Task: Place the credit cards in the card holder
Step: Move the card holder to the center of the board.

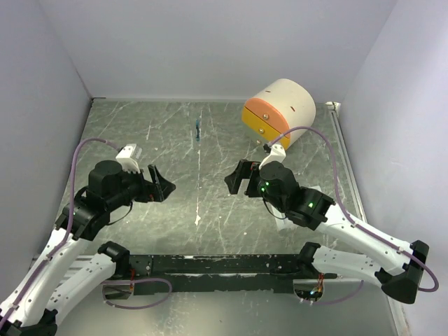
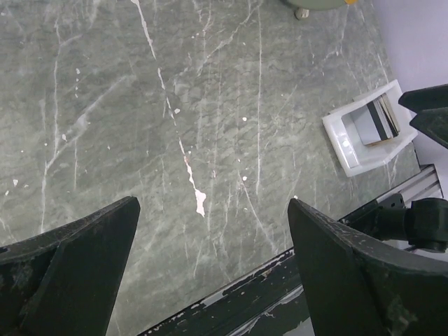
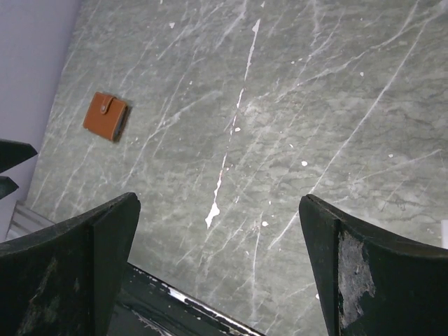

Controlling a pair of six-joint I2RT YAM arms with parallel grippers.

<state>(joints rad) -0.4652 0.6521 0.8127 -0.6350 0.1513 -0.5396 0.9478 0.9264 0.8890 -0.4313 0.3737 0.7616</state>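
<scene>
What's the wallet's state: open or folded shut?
Folded shut. In the right wrist view the wallet lies flat, brown outside up, snap tab over its edge, no inner pockets showing.

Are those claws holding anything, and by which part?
Nothing. The left claw and right claw are both open and empty; the cards lie in a tray.

My top camera sits high behind me and looks down over the whole table (image 1: 210, 140). My left wrist camera rides low and close, peering past my left gripper (image 2: 212, 203) toward the right side, where the white tray (image 2: 334, 143) lies. My right wrist camera faces left past my right gripper (image 3: 219, 203), reaching the wallet (image 3: 106, 116). All three share the white scratch (image 1: 198, 218) mid-table.
</scene>
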